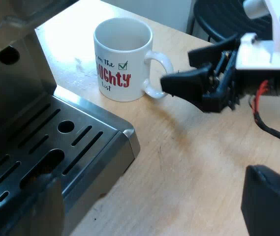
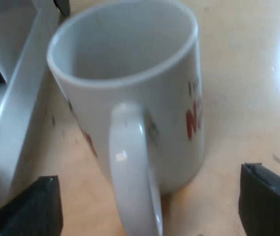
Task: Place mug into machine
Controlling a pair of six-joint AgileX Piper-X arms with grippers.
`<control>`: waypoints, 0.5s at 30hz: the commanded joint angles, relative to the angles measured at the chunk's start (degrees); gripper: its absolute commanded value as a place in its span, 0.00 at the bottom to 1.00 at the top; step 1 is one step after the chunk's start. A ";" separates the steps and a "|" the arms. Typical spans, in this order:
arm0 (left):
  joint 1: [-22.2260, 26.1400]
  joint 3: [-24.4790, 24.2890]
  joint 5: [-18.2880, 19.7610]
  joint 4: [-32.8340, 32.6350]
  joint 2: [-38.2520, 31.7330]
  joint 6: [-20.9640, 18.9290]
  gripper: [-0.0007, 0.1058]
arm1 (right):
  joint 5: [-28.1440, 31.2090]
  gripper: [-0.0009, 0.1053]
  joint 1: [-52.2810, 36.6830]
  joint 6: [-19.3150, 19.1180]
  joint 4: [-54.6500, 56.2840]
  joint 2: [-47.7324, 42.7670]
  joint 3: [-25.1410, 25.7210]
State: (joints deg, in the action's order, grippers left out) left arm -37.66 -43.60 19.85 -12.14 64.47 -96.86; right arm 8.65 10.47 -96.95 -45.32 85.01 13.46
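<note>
A white mug (image 1: pixel 122 59) with red and black lettering stands upright and empty on the wooden table (image 1: pixel 194 162), close to the machine's drip tray (image 1: pixel 56 142). My right gripper (image 1: pixel 177 69) is at the mug's handle (image 1: pixel 159 73). In the right wrist view the mug (image 2: pixel 130 83) is very close, its handle (image 2: pixel 132 162) points toward the camera, and my right gripper (image 2: pixel 149 206) is open with one finger on each side of the handle, not touching it. My left gripper (image 1: pixel 154 211) hangs open over the table beside the drip tray, holding nothing.
The espresso machine's slotted metal drip tray and its grey front wall (image 1: pixel 12 78) stand next to the mug; the tray's edge (image 2: pixel 12 98) runs close beside the mug. A black chair (image 1: pixel 218 19) stands beyond the table's edge.
</note>
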 commanded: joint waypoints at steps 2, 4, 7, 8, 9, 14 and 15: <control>-0.16 -0.59 0.52 0.84 -0.12 -0.14 0.80 | 0.15 0.70 0.08 -0.78 -0.68 1.15 3.02; -0.16 -0.59 0.52 0.72 -0.12 -0.14 0.80 | 0.35 0.70 0.08 -0.78 -0.69 2.46 4.21; -0.16 -0.59 0.52 0.32 -0.12 -0.14 0.80 | 0.32 0.70 0.08 -0.67 -0.62 3.66 4.76; -0.16 -0.59 0.52 0.28 -0.12 -0.14 0.80 | 0.32 0.70 0.08 -0.67 -0.56 3.71 4.72; -0.16 -0.59 0.52 0.30 -0.12 -0.14 0.80 | 0.43 0.70 0.08 -0.65 0.14 3.78 4.72; -0.16 -0.59 0.52 0.30 -0.12 -0.14 0.80 | 0.82 0.70 0.08 -0.65 0.82 3.75 4.72; -0.16 -0.59 0.52 0.30 -0.12 -0.14 0.80 | 1.01 0.70 0.08 -0.65 0.94 3.75 4.72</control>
State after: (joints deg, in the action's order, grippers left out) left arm -37.66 -43.60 19.87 -12.26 64.47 -96.86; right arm 9.53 10.47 -96.94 -44.16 88.96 17.83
